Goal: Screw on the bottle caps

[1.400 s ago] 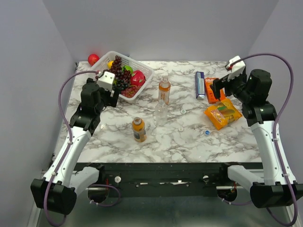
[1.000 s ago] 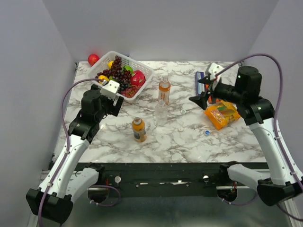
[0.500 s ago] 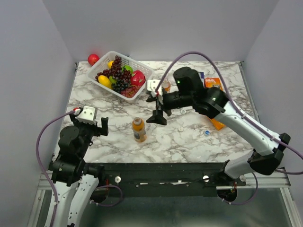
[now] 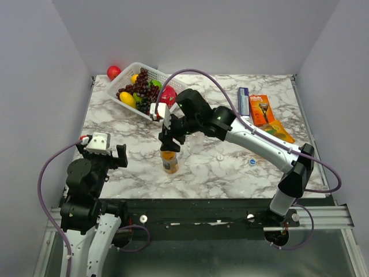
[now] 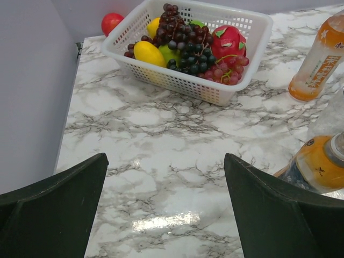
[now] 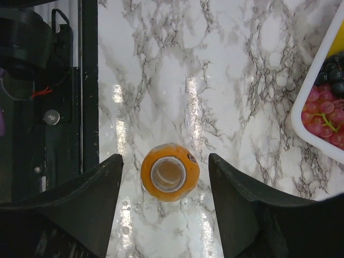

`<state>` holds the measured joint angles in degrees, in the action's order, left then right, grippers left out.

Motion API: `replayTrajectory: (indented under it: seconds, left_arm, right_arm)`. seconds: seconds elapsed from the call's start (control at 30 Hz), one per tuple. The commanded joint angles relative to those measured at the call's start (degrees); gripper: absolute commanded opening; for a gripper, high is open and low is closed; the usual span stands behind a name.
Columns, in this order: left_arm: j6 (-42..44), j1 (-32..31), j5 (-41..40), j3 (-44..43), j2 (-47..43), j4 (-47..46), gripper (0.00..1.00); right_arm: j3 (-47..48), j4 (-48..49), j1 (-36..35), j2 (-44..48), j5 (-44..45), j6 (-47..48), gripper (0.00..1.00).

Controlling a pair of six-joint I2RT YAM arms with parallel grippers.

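The right gripper (image 4: 171, 142) hung straight over the nearer orange bottle (image 4: 169, 163), which stood upright near the front of the marble table (image 4: 230, 176). In the right wrist view we looked down into that bottle's uncapped mouth. It sat between the two dark fingers (image 6: 91, 188), a little closer to the right one. A strip of marble showed on either side, so the jaws stood apart and touched nothing.

The left gripper (image 5: 165, 158) hovered high at the front left of the table, its jaws spread wide with only bare marble between them. From there, the same orange bottle (image 5: 317, 172) stood off to the right, outside the jaws.

Beyond it stood the clear bottle (image 5: 332, 115), blurred at the frame edge, and farther back the second orange bottle (image 5: 317, 64). In the top view the right arm (image 4: 248, 135) stretched across the table and covered most of these two.

A white cap (image 4: 219, 156) and a blue cap (image 4: 252, 162) lay loose on the marble to the right, well apart from both grippers. A white basket (image 5: 183, 88) of fruit sat at the back left with a red ball (image 4: 113, 72) behind it. An orange packet (image 4: 282, 131) lay at the far right.
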<state>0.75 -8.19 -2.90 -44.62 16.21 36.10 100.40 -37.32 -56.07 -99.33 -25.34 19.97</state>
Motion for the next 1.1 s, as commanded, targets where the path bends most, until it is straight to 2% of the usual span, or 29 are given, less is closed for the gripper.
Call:
replayTrajectory:
  seconds: [0.0, 0.23, 0.77, 0.97, 1.07]
  left_arm:
    - [0.0, 0.5, 0.1, -0.5, 0.3, -0.4, 0.99]
    - [1.2, 0.5, 2.1, -0.1, 2.2, -2.1, 0.99]
    - [2.8, 0.5, 5.4, 0.3, 5.4, -4.1, 0.99]
    - [3.3, 0.5, 7.2, 1.2, 5.8, -5.0, 0.99]
    - [4.1, 0.5, 10.6, 2.4, 6.0, -5.9, 0.99]
  right_arm:
    - [-0.5, 1.0, -0.3, 0.5, 1.2, -1.3, 0.69]
    - [-2.0, 0.9, -0.7, -0.4, 2.7, -0.7, 0.63]
    - [-4.0, 0.7, -0.9, -2.1, 4.6, -0.8, 0.61]
    - [-4.7, 0.5, -0.8, -2.4, 4.8, -0.9, 0.5]
    - [-5.1, 0.5, -0.9, -1.9, 5.0, -0.9, 0.31]
